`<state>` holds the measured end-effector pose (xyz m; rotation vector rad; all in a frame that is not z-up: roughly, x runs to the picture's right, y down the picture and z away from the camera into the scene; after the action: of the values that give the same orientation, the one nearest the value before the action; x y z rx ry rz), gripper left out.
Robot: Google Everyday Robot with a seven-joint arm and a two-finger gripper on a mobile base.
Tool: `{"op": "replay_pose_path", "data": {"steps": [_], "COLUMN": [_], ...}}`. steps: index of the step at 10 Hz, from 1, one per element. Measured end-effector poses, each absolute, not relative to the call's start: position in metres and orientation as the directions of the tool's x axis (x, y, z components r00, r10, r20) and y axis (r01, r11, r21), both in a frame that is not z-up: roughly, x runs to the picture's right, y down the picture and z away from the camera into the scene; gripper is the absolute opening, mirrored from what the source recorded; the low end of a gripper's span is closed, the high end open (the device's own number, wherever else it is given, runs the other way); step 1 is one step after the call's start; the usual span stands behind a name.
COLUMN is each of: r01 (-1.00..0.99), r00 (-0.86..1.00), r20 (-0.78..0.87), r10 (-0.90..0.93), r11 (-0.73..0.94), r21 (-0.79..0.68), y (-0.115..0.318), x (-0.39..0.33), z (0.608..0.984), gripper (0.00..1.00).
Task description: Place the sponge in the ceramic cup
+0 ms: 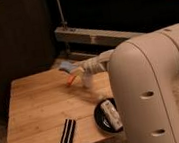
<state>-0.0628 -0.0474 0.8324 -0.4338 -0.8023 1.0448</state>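
The blue-grey sponge (65, 66) hangs in the air above the back of the wooden table (32, 107), pinched at the tip of my gripper (74, 71), which is shut on it. The arm's pale forearm reaches in from the right, and its large white housing fills the right side of the view. Just below and right of the gripper stands the pale ceramic cup (88, 81), partly covered by the wrist. The sponge is up and to the left of the cup's mouth, not inside it.
A round black dish (101, 122) holding a white carton (111, 114) sits at the table's front right, half hidden by the arm. A black ridged bar (68, 134) lies near the front edge. Behind the table runs a grey metal rail (85, 36).
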Motion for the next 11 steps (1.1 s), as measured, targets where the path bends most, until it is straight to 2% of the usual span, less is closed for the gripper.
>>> {"op": "replay_pose_path", "data": {"steps": [5,11], "r01": [-0.638,-0.659], "r00": [0.202,0.184], "r20": [0.363,0.401], "r10": [0.910,0.897], "r11": [0.404,0.415], "r21": [-0.656,-0.627], "y": [-0.044,-0.049], "x": [-0.025,0.004], "z": [0.839,0.828], "gripper": [0.00,0.00]}}
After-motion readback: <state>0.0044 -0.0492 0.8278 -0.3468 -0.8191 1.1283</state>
